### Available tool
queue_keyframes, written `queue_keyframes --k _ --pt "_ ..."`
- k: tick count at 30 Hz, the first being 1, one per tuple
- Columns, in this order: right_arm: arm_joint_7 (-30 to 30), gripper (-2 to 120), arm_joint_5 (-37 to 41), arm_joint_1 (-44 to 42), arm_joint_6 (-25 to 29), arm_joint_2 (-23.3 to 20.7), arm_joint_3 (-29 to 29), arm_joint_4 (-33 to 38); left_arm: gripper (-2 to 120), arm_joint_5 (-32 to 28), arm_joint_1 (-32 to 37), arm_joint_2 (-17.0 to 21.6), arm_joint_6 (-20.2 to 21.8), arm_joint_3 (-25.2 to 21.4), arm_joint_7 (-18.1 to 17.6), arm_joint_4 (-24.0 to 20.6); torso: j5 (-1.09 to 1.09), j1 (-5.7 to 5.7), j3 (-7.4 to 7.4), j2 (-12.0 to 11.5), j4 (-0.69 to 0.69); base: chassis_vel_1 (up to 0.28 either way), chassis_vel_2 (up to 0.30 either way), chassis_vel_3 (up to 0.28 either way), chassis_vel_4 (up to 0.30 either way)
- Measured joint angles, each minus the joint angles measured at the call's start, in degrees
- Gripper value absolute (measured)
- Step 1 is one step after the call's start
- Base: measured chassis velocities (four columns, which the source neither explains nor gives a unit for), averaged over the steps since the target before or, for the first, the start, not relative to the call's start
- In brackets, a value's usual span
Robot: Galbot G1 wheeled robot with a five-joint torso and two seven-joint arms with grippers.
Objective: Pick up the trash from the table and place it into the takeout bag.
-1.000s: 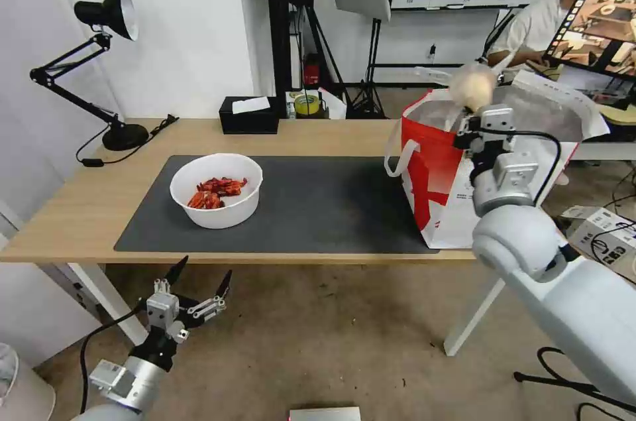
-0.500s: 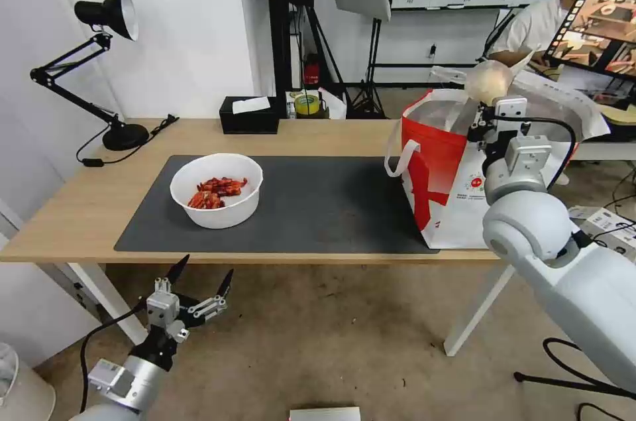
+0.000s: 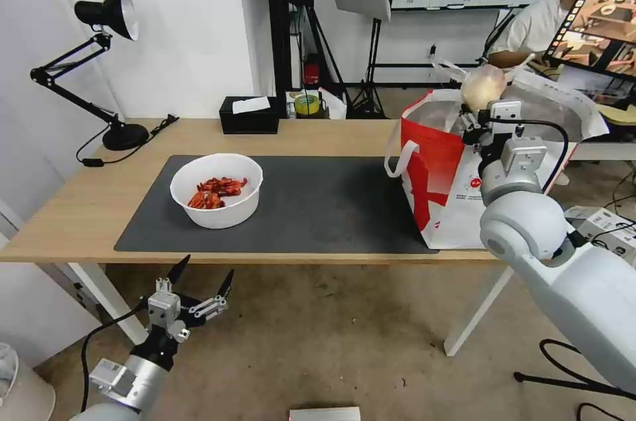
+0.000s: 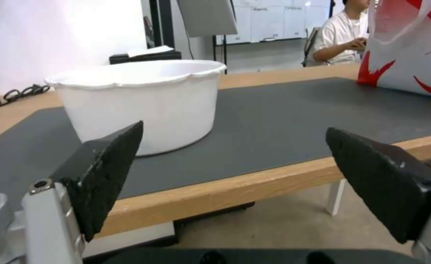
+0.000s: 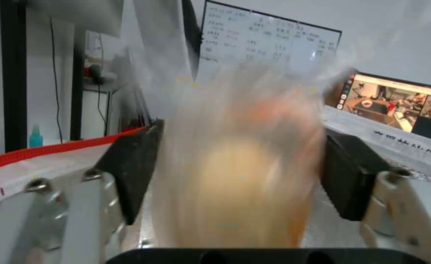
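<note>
My right gripper (image 3: 479,103) is raised over the open top of the red-and-white takeout bag (image 3: 434,176) at the table's right end, opening around the small clear bag of beige food (image 3: 482,86). In the right wrist view that bag (image 5: 240,168) is blurred between the fingers (image 5: 132,172). The white bowl of red crayfish shells (image 3: 216,199) stands on the left part of the dark mat (image 3: 318,202). My left gripper (image 3: 204,270) hangs open in front of the table's front edge, level with the bowl (image 4: 137,99) and apart from it.
A black tissue box (image 3: 248,116) sits at the back edge of the wood-topped table (image 3: 86,209). A black desk lamp (image 3: 124,136) stands at the back left. The bag's white loop handle (image 3: 397,159) hangs toward the mat.
My right gripper, with the food bag in it, swung right over the takeout bag's mouth, then drifted slightly back left. The left arm and the bowl have not moved.
</note>
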Motion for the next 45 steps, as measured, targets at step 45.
queue_keyframes --k 45 --pt "-17.0 100 3.4 -8.9 12.6 -2.1 4.8 7.4 100 0.6 0.5 -0.3 -0.2 0.0 -0.1 -0.5 0.01 0.0 0.0 0.0 0.0 0.0 0.0 0.0 0.0"
